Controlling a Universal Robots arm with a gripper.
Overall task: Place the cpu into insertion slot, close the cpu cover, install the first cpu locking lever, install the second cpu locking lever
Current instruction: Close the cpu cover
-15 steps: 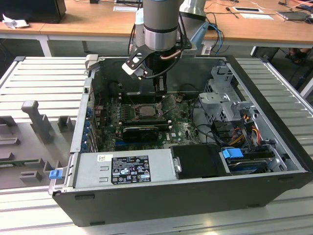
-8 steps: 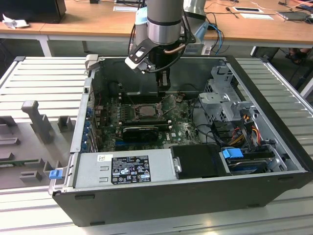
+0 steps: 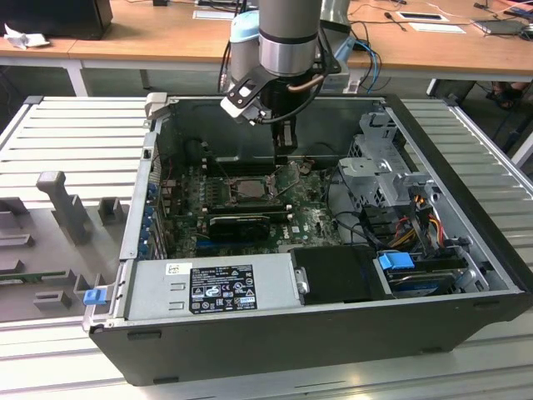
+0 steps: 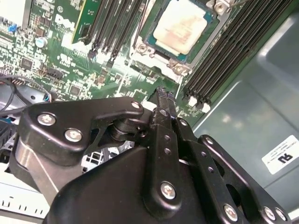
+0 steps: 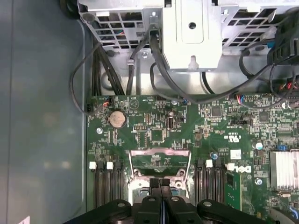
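Note:
The cpu (image 4: pixel 181 27), a square chip with a dull beige-silver top, lies seated in the insertion slot (image 4: pixel 150 45) on the green motherboard. In the exterior view the slot (image 3: pixel 246 188) sits mid-board inside the open computer case. The cpu cover (image 5: pixel 159 153), a thin silver frame with a window, is swung open off the slot, on the side toward the gripper. My gripper (image 4: pixel 163 92) hangs just above the board beside the slot, close to the cover's edge (image 4: pixel 161 63). In the first wrist view the gripper (image 5: pixel 161 183) is shut, with nothing between its fingers. The exterior view shows it (image 3: pixel 283 158) pointing straight down.
Long black memory slots (image 4: pixel 233 51) flank the socket on both sides. A silver drive cage (image 5: pixel 187 32) with black cables (image 5: pixel 107 70) stands past the board's edge. A black card (image 3: pixel 240 222), the power supply (image 3: pixel 216 287) and the case walls (image 3: pixel 137 217) hem in the space.

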